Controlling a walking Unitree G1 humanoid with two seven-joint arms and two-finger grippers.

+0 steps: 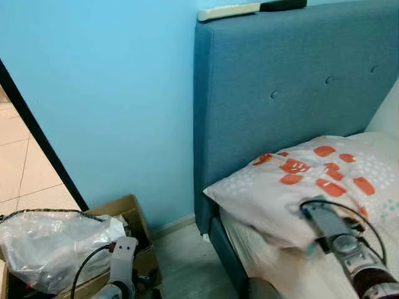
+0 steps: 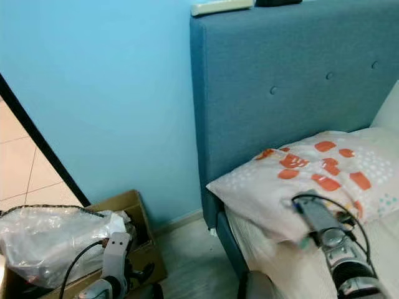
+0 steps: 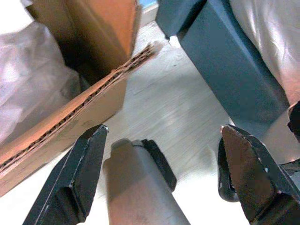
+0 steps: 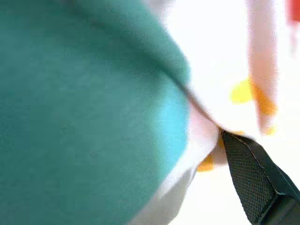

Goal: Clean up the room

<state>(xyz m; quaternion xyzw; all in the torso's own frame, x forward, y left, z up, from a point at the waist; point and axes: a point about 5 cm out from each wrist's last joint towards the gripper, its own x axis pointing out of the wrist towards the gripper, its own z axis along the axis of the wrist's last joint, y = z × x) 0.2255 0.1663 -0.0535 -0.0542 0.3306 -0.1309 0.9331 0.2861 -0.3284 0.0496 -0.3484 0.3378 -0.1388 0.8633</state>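
Found a cardboard box on the floor at the foot of the blue wall, flaps open. Saw a crumpled clear plastic bag stuffed inside it and bulging above the rim; could not make out what else lay in the box.

Located the left gripper low over the pale floor, fingers spread wide and holding nothing, with the box's corrugated edge to one side and the dark bed frame to the other. Noted a strip of bare floor running between box and bed toward the wall. Marked a black door frame slanting down the wall, with tiled floor beyond it.

Found the pillow, white with orange patches, lying on the bed against the blue headboard, one corner jutting past the mattress side. Placed the right gripper at the pillow's front edge, blurred. Could not tell whether it was open, closed or gripping cloth.

Spotted a white remote and a black object on top of the headboard, both cut off by the frame. Could not identify a grey rounded part close under the left wrist camera.
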